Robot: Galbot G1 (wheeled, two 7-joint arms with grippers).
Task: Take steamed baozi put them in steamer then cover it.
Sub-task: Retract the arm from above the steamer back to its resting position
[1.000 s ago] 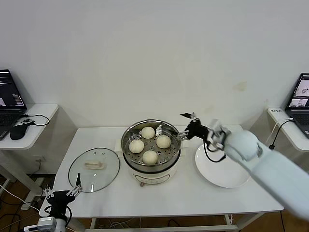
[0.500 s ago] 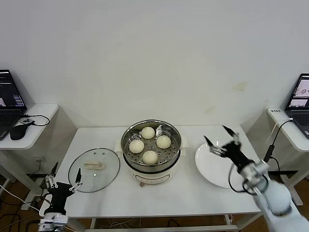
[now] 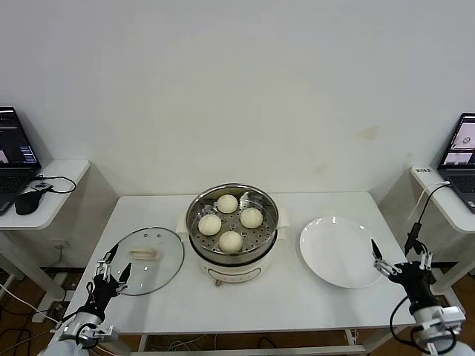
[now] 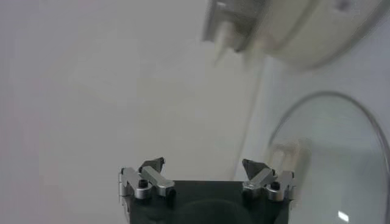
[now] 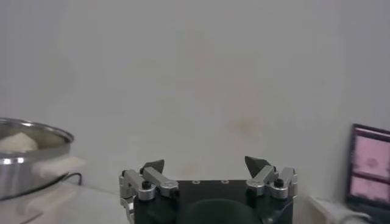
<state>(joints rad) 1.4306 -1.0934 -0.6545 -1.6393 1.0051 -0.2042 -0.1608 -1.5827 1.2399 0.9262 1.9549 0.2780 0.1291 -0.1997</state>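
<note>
Baozi in steamer

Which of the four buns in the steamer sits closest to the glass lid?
The small cream-white bun on the steel steamer's left side; it sits nearest the clear glass lid.

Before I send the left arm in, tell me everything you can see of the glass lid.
The glass lid is a round clear disc with a thin metal rim and a cream-white handle at its centre. It lies flat on the white table, handle up, left of the steamer and apart from it. Nothing touches it. The left claw stands open just off its near left edge.
</note>
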